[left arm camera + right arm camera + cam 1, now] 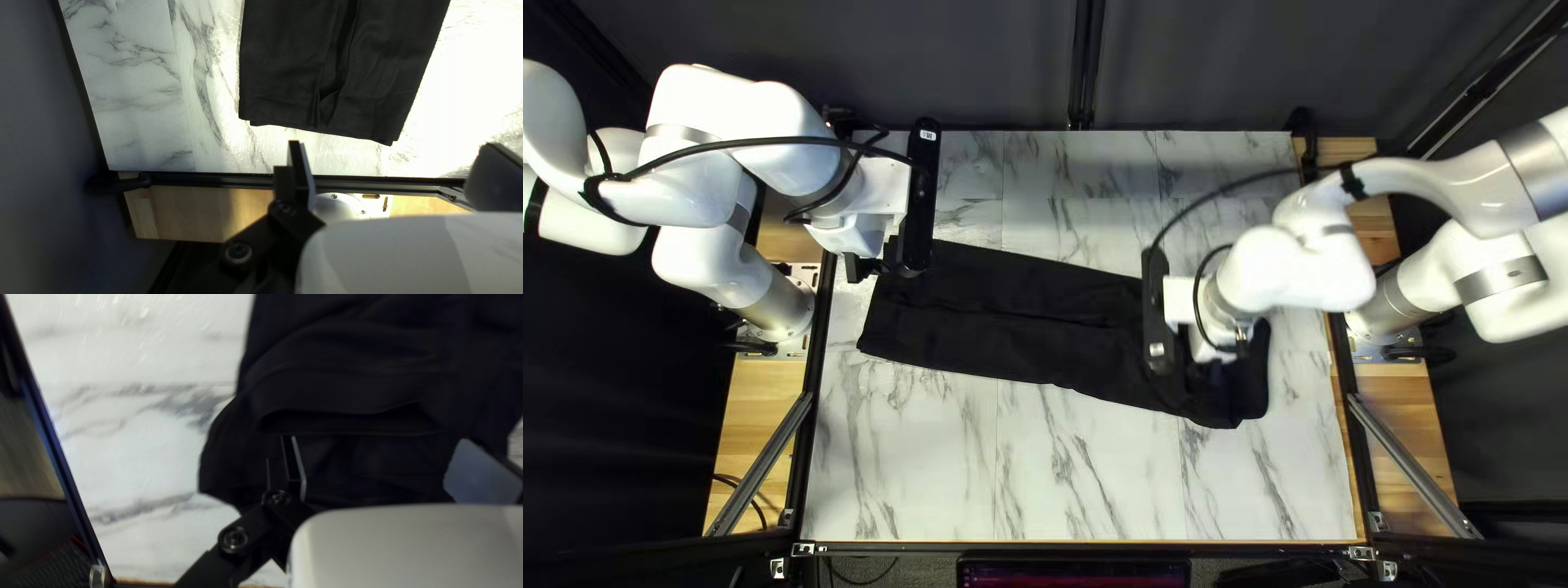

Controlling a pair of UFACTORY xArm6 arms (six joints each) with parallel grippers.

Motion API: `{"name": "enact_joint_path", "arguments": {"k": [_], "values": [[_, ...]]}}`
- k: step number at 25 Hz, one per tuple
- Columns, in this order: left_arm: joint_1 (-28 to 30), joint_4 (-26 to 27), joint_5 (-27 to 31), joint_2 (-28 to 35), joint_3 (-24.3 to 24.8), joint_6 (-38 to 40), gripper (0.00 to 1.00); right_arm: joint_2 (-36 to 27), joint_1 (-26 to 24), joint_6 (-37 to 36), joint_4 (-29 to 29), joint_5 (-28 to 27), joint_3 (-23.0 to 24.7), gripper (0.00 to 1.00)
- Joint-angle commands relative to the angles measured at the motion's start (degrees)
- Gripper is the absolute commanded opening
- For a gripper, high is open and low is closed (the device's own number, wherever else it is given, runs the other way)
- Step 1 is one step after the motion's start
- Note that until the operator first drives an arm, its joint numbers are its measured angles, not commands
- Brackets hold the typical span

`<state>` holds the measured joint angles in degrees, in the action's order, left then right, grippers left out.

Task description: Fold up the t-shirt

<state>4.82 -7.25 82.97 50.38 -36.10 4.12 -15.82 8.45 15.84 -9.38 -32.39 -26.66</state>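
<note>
Top left view: black T-shirt (1002, 316) lies as a long strip on the desk (926, 468), slanting from near the left pincer (871, 267) to under the right pincer (1209, 351).
T-shirt: lengthwise creases run along the strip; the right end is more bunched, and part of it is hidden by the right arm (1296, 267).
Left pincer: fingers (299, 169) spread wide, holding nothing; the narrow end of the T-shirt lies ahead of them, and the desk's rail (218, 179) passes beneath.
Right pincer: fingers (294, 463) wide apart, gripping nothing; black cloth lies beneath and ahead. Whether either finger touches it, cannot tell.
Hem: a folded edge (348, 400) with a dark gap under it lies just ahead of the right pincer.
Curtain: dark (980, 54), behind the desk's far edge.
Screen: at the desk's near edge (1073, 575).
</note>
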Motion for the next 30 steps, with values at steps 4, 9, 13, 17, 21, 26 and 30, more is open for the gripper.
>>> {"name": "enact_joint_path", "arguments": {"k": [4,9,13,17,21,26,30], "values": [[0.0,0.0,0.0,0.0,0.0,0.0,1.0,6.91,0.14,6.29,1.52,8.51,0.49,1.0],[0.0,0.0,0.0,0.0,0.0,0.0,1.0,9.9,-0.05,8.06,5.86,6.84,-1.73,0.43],[0.0,0.0,0.0,0.0,0.0,0.0,1.0,9.98,-0.01,9.86,8.88,4.61,-2.26,0.0],[0.0,0.0,0.0,0.0,0.0,0.0,1.0,10.05,0.35,11.47,10.54,2.34,-2.71,0.0],[0.0,0.0,0.0,0.0,0.0,0.0,1.0,9.42,1.11,13.28,12.1,-1.21,-4.58,0.0],[0.0,0.0,0.0,0.0,0.0,0.0,1.0,10.59,2.85,15.29,14.8,-6.38,-10.5,0.0],[0.0,0.0,0.0,0.0,0.0,0.0,1.0,11.42,4.24,16.91,16.04,-8.68,-13.64,0.0]]}}
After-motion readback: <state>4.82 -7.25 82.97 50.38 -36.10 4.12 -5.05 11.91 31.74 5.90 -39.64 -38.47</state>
